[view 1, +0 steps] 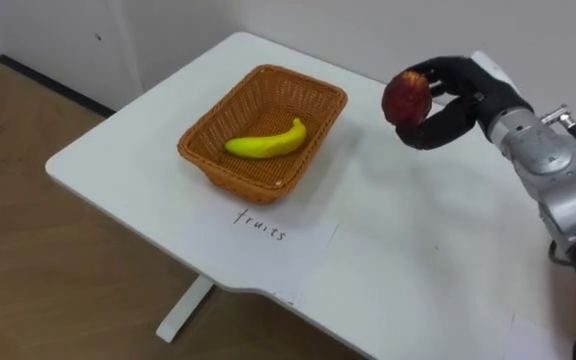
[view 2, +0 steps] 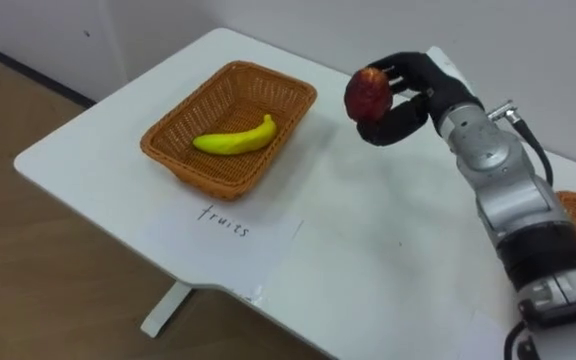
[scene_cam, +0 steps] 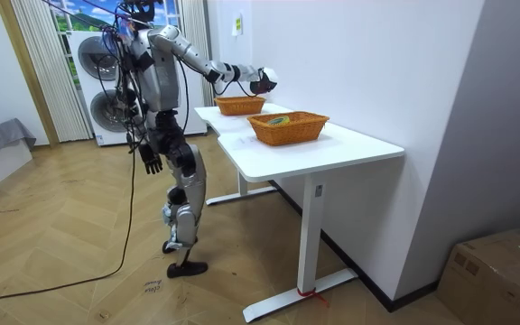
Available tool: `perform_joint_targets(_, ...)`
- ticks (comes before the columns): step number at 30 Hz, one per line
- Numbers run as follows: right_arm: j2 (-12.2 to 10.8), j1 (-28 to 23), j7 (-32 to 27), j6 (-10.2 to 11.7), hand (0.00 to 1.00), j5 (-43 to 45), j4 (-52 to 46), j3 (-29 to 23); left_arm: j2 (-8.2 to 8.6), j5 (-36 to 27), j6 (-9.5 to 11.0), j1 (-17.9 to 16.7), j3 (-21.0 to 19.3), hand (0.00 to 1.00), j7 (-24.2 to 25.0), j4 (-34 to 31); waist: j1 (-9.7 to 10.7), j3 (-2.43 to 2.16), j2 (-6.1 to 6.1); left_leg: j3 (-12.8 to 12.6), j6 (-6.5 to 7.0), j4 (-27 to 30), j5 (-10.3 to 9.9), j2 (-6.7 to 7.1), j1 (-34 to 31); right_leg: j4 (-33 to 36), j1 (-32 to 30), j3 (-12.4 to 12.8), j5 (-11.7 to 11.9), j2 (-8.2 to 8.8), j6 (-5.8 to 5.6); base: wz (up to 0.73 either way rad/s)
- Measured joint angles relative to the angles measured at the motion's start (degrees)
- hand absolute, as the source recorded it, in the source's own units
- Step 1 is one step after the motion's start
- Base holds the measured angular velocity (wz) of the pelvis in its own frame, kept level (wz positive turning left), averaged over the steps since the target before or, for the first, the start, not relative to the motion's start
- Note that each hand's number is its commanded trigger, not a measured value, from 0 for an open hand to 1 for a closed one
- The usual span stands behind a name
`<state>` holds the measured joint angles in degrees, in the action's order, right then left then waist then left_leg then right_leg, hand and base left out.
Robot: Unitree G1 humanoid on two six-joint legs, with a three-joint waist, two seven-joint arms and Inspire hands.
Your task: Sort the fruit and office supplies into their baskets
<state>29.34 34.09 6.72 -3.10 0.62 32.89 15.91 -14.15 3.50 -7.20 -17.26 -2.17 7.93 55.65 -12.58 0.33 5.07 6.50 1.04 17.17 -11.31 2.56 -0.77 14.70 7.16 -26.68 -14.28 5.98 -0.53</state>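
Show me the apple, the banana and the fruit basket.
apple (view 1: pixel 406 98), left eye view, its red front
banana (view 1: pixel 266 142), left eye view, middle of its curve
fruit basket (view 1: pixel 236 176), left eye view, front wall

We reached our right arm forward, its right hand (view 1: pixel 452 108) curled round an apple (view 1: pixel 406 97). Our left hand (scene_cam: pixel 152 161) hung beside our hip.

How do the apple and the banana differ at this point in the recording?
1. The apple is round and red; the banana is long, curved and yellow.
2. The apple is held in the air by the right hand, above the white table; the banana lies inside the wicker basket.
3. The apple is outside the basket, to its right; the banana is already sorted.
Both are fruit.
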Motion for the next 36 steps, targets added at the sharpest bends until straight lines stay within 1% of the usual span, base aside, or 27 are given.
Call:
perform_joint_targets(2,0.0,-0.5,0.3,-0.6,1.00,0.0,-2.4,0.0,-0.05,1.2,0.0,-0.2,0.0,0.00,0.3,0.0,-0.2,0.03,-0.04,0.0,0.01,-0.2,0.0,0.06,0.2,0.0,0.2,0.0,0.0,0.00,-0.03,0.00)
perform_joint_targets(6,-0.3,-1.6,0.4,-0.6,1.00,0.2,-5.6,0.0,-0.05,1.8,-0.5,-0.6,0.0,0.00,1.2,0.0,-0.3,0.05,0.02,0.0,0.03,-0.7,0.0,0.18,1.0,-0.2,1.1,-0.2,-0.1,0.05,-0.24,0.02)
perform_joint_targets(8,-0.7,-1.7,0.4,-0.7,1.00,0.2,-6.2,0.0,-0.06,1.7,-0.5,-1.2,0.0,0.00,1.6,0.0,-0.6,0.12,0.22,0.0,0.04,-1.0,0.0,0.18,1.5,-0.3,1.7,-0.2,-0.2,0.07,-0.36,0.00)
perform_joint_targets(10,-0.8,-1.7,0.4,-0.8,1.00,0.2,-6.3,0.4,-0.06,1.7,-0.8,-1.7,0.0,0.00,1.6,0.1,-1.0,0.08,0.45,0.1,0.05,-1.5,0.0,0.20,2.1,-0.4,2.3,-0.2,-0.2,0.08,-0.46,0.00)
perform_joint_targets(11,-0.9,-1.8,0.4,-1.3,1.00,0.2,-6.9,0.9,-0.07,1.7,-1.1,-1.8,0.0,0.00,1.6,0.4,-1.2,0.10,0.58,0.2,0.06,-1.5,0.0,0.22,2.5,-0.7,2.6,-0.2,-0.2,0.05,-0.48,0.04)
perform_joint_targets(12,-1.1,-2.2,0.4,-1.9,1.00,0.9,-7.7,0.9,-0.13,1.7,-1.2,-1.7,0.0,0.00,1.6,0.8,-1.5,-0.06,0.85,0.5,0.06,-1.4,0.0,0.25,2.5,-1.0,2.8,-0.4,-0.2,-0.01,-0.48,0.06)
perform_joint_targets(14,-1.1,-3.1,0.4,-2.0,1.00,2.3,-9.3,0.9,-0.20,1.7,-1.2,-1.7,0.0,0.00,1.6,1.2,-1.9,-0.20,1.26,0.8,0.04,-1.4,0.0,0.27,2.5,-1.0,2.9,-0.5,-0.2,-0.03,-0.48,0.08)
perform_joint_targets(16,-1.1,-3.8,0.4,-2.1,1.00,2.5,-10.1,1.0,-0.19,1.7,-1.5,-1.7,0.0,0.00,1.6,1.5,-2.1,-0.07,1.59,1.3,0.03,-1.3,0.0,0.46,2.5,-1.1,3.3,-1.1,-0.2,-0.01,-0.49,0.16)
perform_joint_targets(17,-1.2,-4.1,0.4,-2.4,1.00,3.0,-10.8,1.1,-0.19,1.7,-1.5,-1.7,0.0,0.00,1.7,1.9,-2.2,0.10,1.73,1.6,0.04,-1.3,0.0,0.60,2.6,-1.1,3.7,-1.1,-0.3,0.00,-0.56,0.16)
perform_joint_targets(18,-1.6,-4.1,0.4,-2.8,1.00,4.2,-11.3,1.1,-0.18,1.7,-1.6,-2.0,0.0,0.00,1.7,2.1,-2.2,0.14,1.76,1.7,0.06,-1.4,-0.1,0.97,2.8,-1.1,3.9,-1.0,-0.3,-0.03,-0.65,0.11)
perform_joint_targets(21,-2.2,-4.5,0.4,-2.9,1.00,6.5,-12.2,1.1,-0.17,1.7,-1.7,-2.7,0.0,0.00,1.9,2.2,-2.5,0.20,1.67,1.8,0.13,-1.3,-0.2,1.10,2.9,-1.1,4.1,-1.0,-0.4,-0.06,-0.70,0.01)
perform_joint_targets(22,-2.2,-5.1,0.4,-3.0,1.00,6.7,-13.5,1.1,-0.14,1.7,-1.7,-3.1,0.0,0.00,2.1,2.2,-3.5,0.34,1.48,1.7,0.16,-1.4,-0.2,1.07,3.2,-1.1,4.3,-1.0,-0.4,-0.05,-0.71,-0.05)
perform_joint_targets(23,-2.4,-5.3,0.4,-3.0,1.00,6.5,-13.9,1.8,-0.14,1.7,-1.7,-3.6,0.1,0.00,2.5,2.1,-3.7,0.39,1.41,1.7,0.26,-1.4,-0.3,1.07,3.7,-1.1,4.8,-1.0,-0.4,0.01,-0.76,-0.05)
perform_joint_targets(25,-2.6,-5.6,0.6,-3.0,1.00,6.5,-14.4,3.5,-0.14,1.7,-1.6,-4.1,0.1,0.00,2.9,2.1,-4.0,0.37,1.37,1.8,0.33,-1.4,-0.4,1.04,4.3,-1.1,5.0,-1.0,-0.5,0.08,-0.90,0.00)
perform_joint_targets(26,-3.1,-5.7,0.9,-3.0,1.00,6.5,-14.5,3.8,-0.16,1.8,-1.5,-4.5,0.1,0.00,3.1,1.6,-4.5,0.37,1.35,2.2,0.34,-1.3,-0.5,1.13,4.4,-1.2,5.3,-1.3,-0.5,0.02,-0.93,0.03)
perform_joint_targets(29,-3.6,-5.7,1.1,-3.0,1.00,6.5,-14.5,4.8,-0.49,2.5,-1.4,-5.0,0.1,0.00,3.8,1.6,-5.0,0.39,1.24,3.1,0.41,-0.7,-0.6,1.40,4.3,-2.2,6.0,-1.8,-0.5,-0.01,-1.11,0.16)
perform_joint_targets(30,-4.1,-5.7,1.3,-2.8,1.00,6.2,-14.5,4.9,-0.63,3.3,-1.5,-5.5,0.1,0.00,4.0,1.3,-5.3,0.38,1.24,3.3,0.40,-0.7,-0.6,1.48,4.3,-2.2,6.1,-1.8,-0.5,-0.10,-1.20,0.14)
perform_joint_targets(31,-4.3,-5.7,1.5,-2.7,1.00,5.9,-14.5,4.9,-0.67,3.6,-1.5,-6.0,0.1,0.00,4.0,1.0,-5.3,0.38,1.23,3.4,0.40,-0.7,-0.5,1.56,4.3,-2.2,6.1,-1.8,-0.5,-0.12,-1.21,0.12)
perform_joint_targets(33,-4.7,-6.0,1.7,-2.6,1.00,5.1,-14.5,5.5,-0.68,4.2,-1.6,-7.1,0.1,0.00,4.1,0.4,-5.3,0.28,1.12,4.2,0.42,-0.7,-0.5,2.19,4.4,-2.3,6.6,-1.9,-0.6,-0.19,-1.28,0.17)
perform_joint_targets(36,-4.9,-6.4,2.2,-2.6,1.00,5.4,-14.5,5.6,-0.63,4.3,-1.6,-7.5,0.1,0.00,4.1,0.5,-5.5,0.23,1.10,4.5,0.43,-0.7,-0.5,2.19,4.5,-2.3,6.8,-1.6,-0.7,-0.10,-1.41,0.11)
